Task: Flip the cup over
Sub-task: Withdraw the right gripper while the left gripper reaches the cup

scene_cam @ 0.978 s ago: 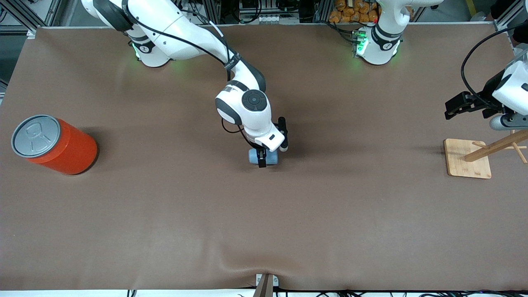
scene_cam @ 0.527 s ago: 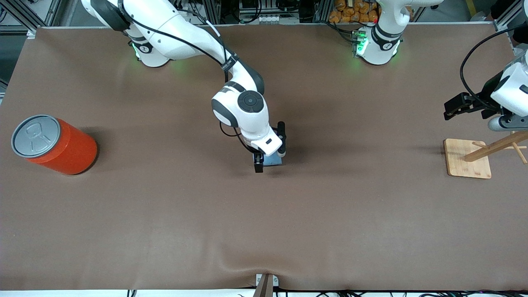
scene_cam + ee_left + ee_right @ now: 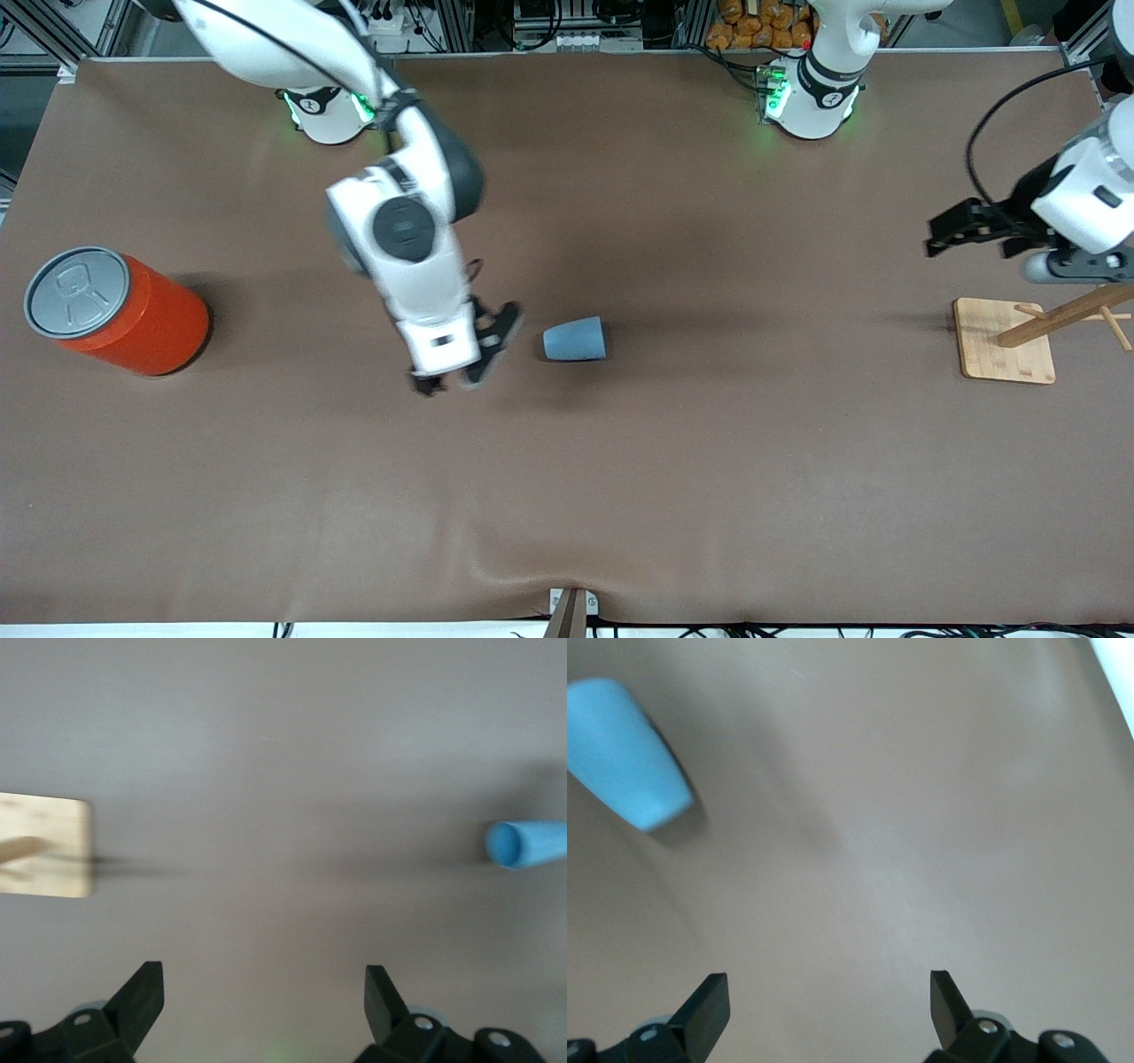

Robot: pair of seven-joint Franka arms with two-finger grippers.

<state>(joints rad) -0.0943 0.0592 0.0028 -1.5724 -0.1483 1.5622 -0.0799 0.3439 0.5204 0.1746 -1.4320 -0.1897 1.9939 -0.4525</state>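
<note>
The light-blue cup (image 3: 574, 339) lies on its side on the brown table, mid-table, its wider mouth toward the left arm's end. It also shows in the right wrist view (image 3: 625, 753) and, mouth-on, in the left wrist view (image 3: 527, 843). My right gripper (image 3: 456, 377) is open and empty over the table, beside the cup toward the right arm's end, apart from it; its jaws frame bare table (image 3: 828, 988). My left gripper (image 3: 952, 232) is open and empty, waiting above the table near the wooden stand (image 3: 261, 979).
A large orange can (image 3: 120, 310) with a grey lid stands at the right arm's end of the table. A wooden stand with a square base (image 3: 1005, 341) sits at the left arm's end; its base shows in the left wrist view (image 3: 44, 858).
My right gripper has let go of the cup and swung away toward the right arm's end. The cup now lies free on its side. The left gripper shifted slightly.
</note>
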